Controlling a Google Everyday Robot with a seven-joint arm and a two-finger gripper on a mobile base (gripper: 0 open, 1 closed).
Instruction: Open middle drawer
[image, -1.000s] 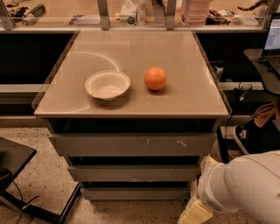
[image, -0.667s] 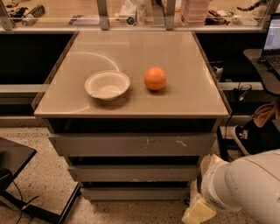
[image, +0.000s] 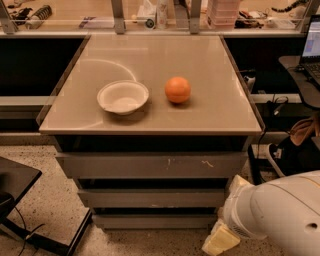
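The middle drawer (image: 150, 198) is a plain grey front, the second of three under the beige cabinet top (image: 210, 110), and it is closed. Above it is the taller grey front with white scuff marks (image: 150, 165); below it is the lowest, narrower front (image: 155, 220). My white arm (image: 280, 212) comes in at the lower right. Its cream-coloured gripper (image: 220, 241) hangs low near the floor, just right of the lowest front and below the middle drawer's right end. It touches no drawer.
A white bowl (image: 123, 97) and an orange (image: 178, 90) sit on the cabinet top. A dark table corner (image: 15, 180) and cables are at the lower left. A desk with a laptop (image: 310, 50) and a shoe (image: 280, 155) stand to the right.
The arm and gripper have shifted only slightly at the lower right. The drawers, bowl and orange have not moved.
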